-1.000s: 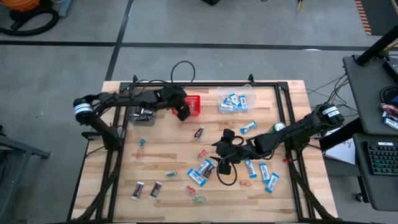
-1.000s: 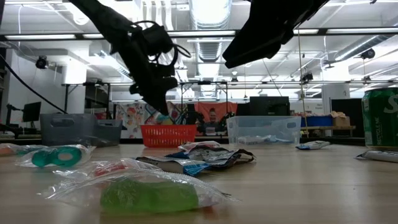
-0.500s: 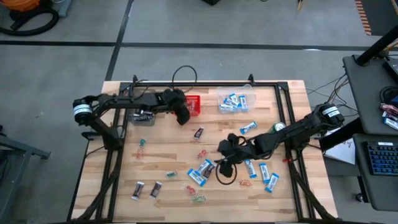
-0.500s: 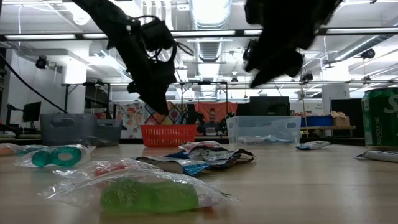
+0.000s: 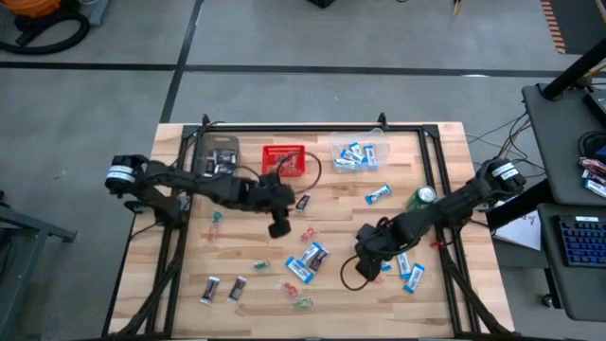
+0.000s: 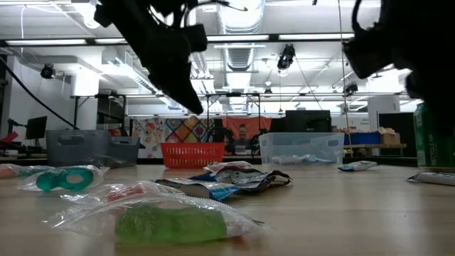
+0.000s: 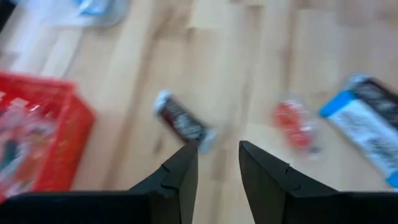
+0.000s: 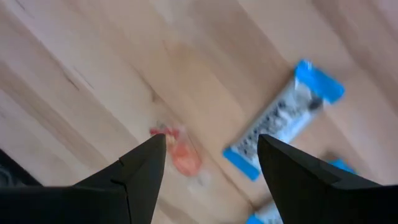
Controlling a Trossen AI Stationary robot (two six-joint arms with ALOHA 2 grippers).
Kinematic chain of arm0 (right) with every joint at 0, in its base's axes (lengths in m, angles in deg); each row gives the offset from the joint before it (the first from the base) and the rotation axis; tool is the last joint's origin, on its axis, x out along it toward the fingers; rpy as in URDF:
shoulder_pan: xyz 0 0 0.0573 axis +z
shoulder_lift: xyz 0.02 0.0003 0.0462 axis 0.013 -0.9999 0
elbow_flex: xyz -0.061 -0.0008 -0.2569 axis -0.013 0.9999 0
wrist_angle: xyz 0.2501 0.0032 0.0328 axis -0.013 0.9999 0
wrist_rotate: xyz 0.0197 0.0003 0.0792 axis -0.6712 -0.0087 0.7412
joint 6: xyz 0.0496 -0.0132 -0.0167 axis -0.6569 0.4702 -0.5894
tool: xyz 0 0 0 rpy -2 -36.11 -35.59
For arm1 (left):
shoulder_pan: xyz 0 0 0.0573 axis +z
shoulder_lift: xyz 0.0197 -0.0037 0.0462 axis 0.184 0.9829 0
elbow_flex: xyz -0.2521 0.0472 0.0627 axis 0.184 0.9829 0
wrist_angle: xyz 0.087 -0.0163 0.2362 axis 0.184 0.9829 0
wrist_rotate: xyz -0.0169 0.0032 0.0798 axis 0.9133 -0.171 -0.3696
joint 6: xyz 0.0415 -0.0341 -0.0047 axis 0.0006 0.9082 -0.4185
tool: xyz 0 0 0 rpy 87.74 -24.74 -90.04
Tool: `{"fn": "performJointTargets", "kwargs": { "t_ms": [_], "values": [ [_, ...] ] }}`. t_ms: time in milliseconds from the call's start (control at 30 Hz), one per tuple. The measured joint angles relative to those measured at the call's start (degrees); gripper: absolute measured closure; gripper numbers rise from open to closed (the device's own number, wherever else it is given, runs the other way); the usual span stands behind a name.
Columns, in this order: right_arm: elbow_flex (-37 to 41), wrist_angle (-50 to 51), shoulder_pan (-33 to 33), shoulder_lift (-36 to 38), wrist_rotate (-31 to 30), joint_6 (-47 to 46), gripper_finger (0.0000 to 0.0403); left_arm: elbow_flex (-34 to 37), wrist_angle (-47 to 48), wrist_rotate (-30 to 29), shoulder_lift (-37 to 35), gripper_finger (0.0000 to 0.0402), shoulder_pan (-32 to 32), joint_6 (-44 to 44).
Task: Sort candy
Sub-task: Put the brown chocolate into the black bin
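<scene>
Candy lies scattered over the wooden table (image 5: 237, 242): a dark brown mini bar (image 7: 181, 122), a red twist piece (image 7: 294, 122) and blue-and-white packets (image 5: 312, 256). My left gripper (image 5: 279, 225) hangs open above the table's middle, its fingertips (image 7: 217, 155) just short of the dark bar, holding nothing. My right gripper (image 5: 365, 267) points down over the near right part, part open. Below it lie a red piece (image 8: 179, 151) and a blue packet (image 8: 283, 118).
At the far edge stand a red mesh basket (image 5: 284, 159), a clear bin (image 5: 358, 152) with blue packets and a second bin (image 5: 220, 156) with dark bars. A green can (image 5: 423, 197) stands at the right. Black frame rails run along both sides.
My left gripper has swung from the red basket toward the table's near edge and now hangs over the middle. My right gripper has gone toward the near edge and a little right, sinking, rolling and tipping until it points steeply down.
</scene>
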Motion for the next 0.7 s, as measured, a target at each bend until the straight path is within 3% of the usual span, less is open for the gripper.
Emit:
{"fn": "performJointTargets", "kwargs": {
  "t_ms": [267, 433, 700],
  "values": [
    [0.0, 1.0, 3.7, 0.0, 3.3, -6.5, 0.0158, 0.0, -3.3, -0.2, 0.0, 0.0302, -3.9, 1.1],
    [0.0, 1.0, 6.1, 0.0, 3.3, -10.2, 0.0158, 0.0, -4.9, -3.8, 0.0, 0.0302, -3.9, 2.3],
    [0.0, 0.9, 7.7, 0.0, -3.2, -11.5, 0.0158, 4.3, -17.5, -4.7, 0.1, 0.0296, -3.9, 0.2]
  ]
}}
